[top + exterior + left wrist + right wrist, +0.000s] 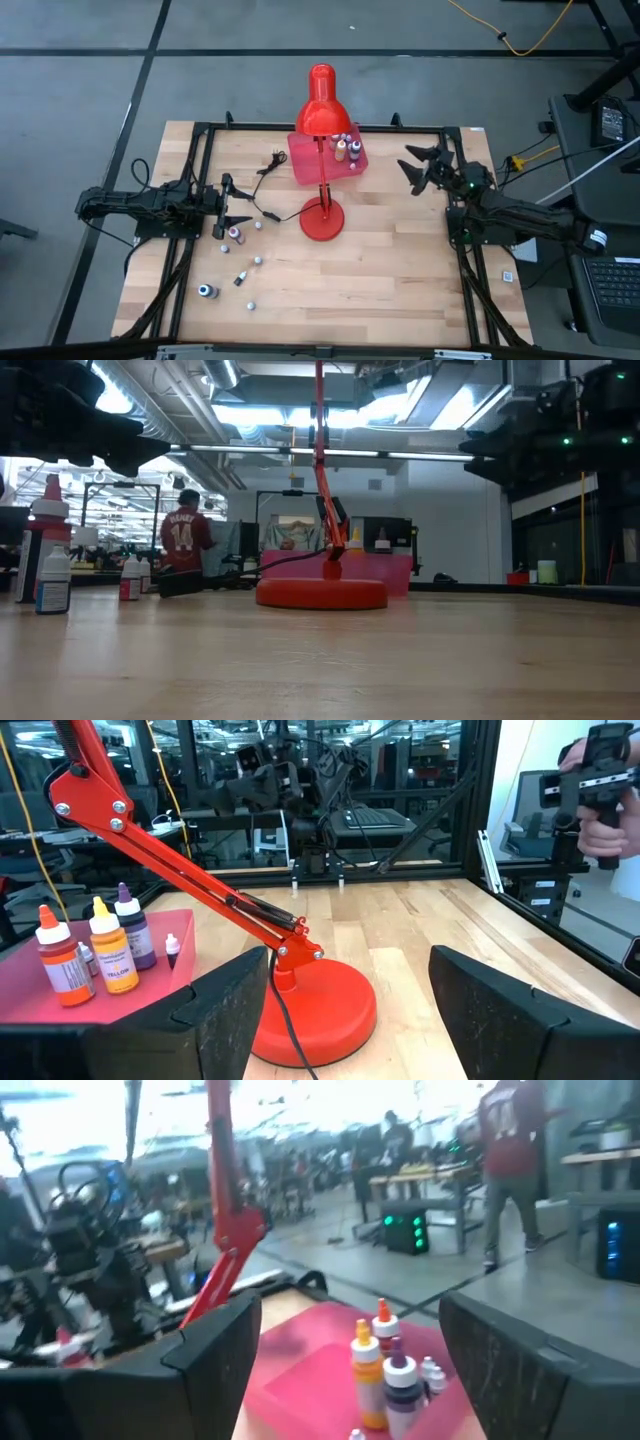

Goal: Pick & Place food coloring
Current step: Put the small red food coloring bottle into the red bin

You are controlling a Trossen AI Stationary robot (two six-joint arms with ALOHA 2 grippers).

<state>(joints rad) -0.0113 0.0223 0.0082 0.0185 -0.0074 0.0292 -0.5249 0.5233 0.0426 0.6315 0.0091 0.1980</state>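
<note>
Food coloring bottles (pixel 232 232), tiny and pale-capped, lie scattered on the wooden table (pixel 400 280) near the wide-open, empty left gripper (pixel 232 206), several more stand in the pink translucent tray (pixel 305 160), and the right gripper (pixel 418 165) hovers wide, empty.

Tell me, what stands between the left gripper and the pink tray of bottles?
From the high view, the red desk lamp's black cord lies between the open left gripper and the pink tray; otherwise bare wood.
</note>
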